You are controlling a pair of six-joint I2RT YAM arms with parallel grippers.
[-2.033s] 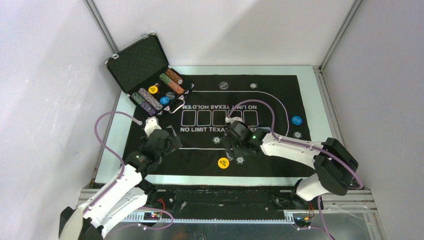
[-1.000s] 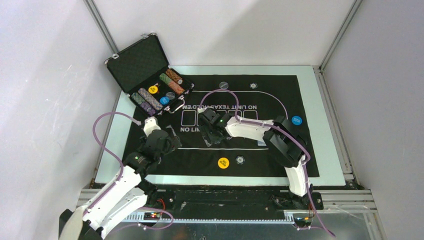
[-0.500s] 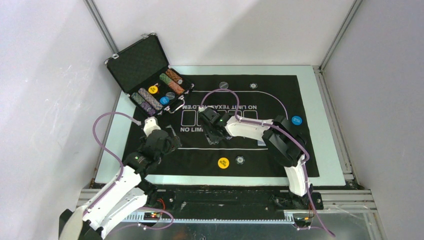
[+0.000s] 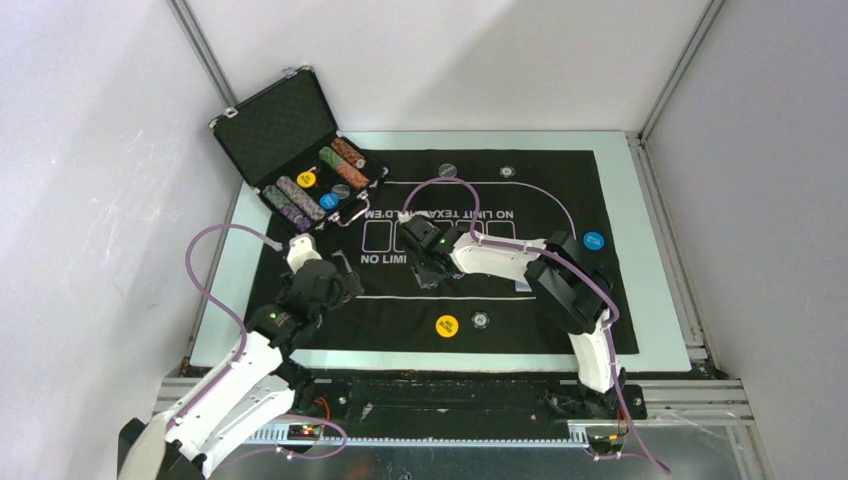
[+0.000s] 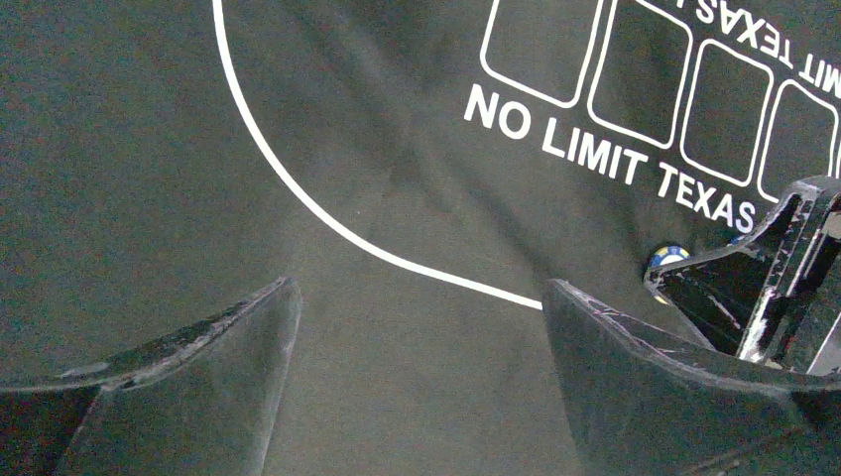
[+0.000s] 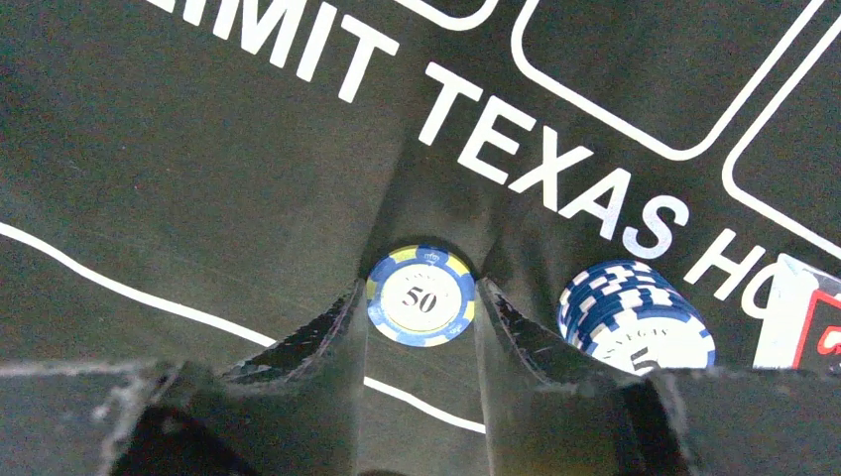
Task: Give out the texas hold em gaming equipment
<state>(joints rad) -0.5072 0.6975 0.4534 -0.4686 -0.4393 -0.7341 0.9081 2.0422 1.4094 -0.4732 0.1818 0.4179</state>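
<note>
A blue-and-yellow poker chip (image 6: 420, 297) marked 50 lies flat on the black mat (image 4: 560, 300), and my right gripper (image 6: 420, 288) is shut on its two sides. In the top view that gripper (image 4: 428, 272) sits at the mat's middle, under the white lettering. Just right of it stands a stack of blue-and-white chips (image 6: 635, 319), with a playing card (image 6: 808, 317) at the frame edge. My left gripper (image 5: 417, 297) hangs open over bare mat to the left (image 4: 345, 275), holding nothing. A yellow disc (image 4: 447, 324), a blue disc (image 4: 594, 241) and a black disc (image 4: 447, 171) lie on the mat.
The open black case (image 4: 290, 150) with rows of chips stands at the mat's far left corner. Single chips lie beside the yellow disc (image 4: 481, 320) and at the far edge (image 4: 509, 171). My right gripper's black fingers (image 5: 783, 268) show at the right of the left wrist view.
My right arm swung left from near the yellow disc to the mat's middle. Its jaws then closed on the 50 chip. The left arm has stayed still.
</note>
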